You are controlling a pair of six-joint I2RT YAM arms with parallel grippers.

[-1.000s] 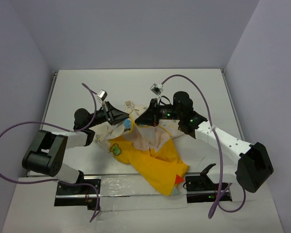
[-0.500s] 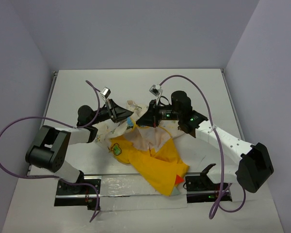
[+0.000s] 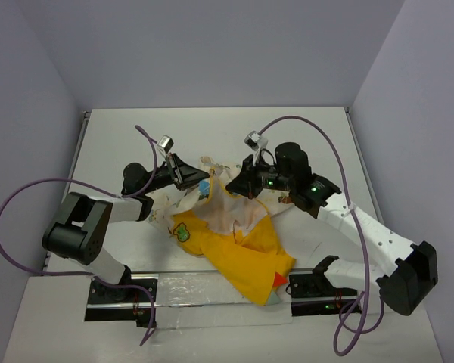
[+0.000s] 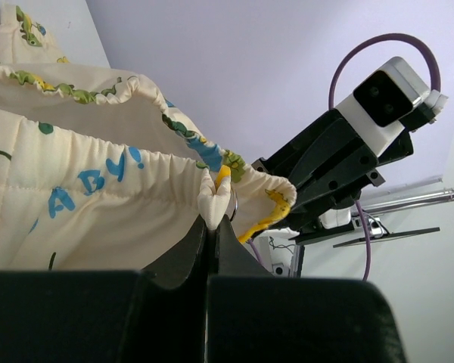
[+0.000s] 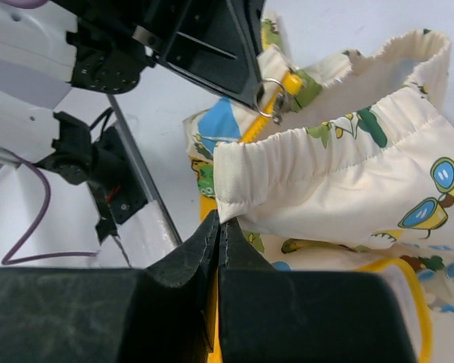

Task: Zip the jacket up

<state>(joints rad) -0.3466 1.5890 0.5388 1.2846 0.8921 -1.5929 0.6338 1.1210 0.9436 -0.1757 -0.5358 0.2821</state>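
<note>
The jacket [image 3: 246, 257] lies crumpled at the middle of the table [image 3: 303, 136], its yellow body trailing toward 5 o'clock and its cream printed lining lifted at its 12 o'clock end. There my left claw [image 3: 200, 184], reaching in from 9 o'clock, is pinched tight on one gathered cream hem corner, right beside the yellow zipper end and its metal ring [image 5: 271, 97]. My right claw [image 3: 230, 186], in from 3 o'clock, is clamped on the opposite hem corner. I judge this is the lining-up step, since the fronts hang apart and nothing looks zipped. Next I must bring both corners level and together so the zipper ends can mate, without tugging the cloth loose
</note>
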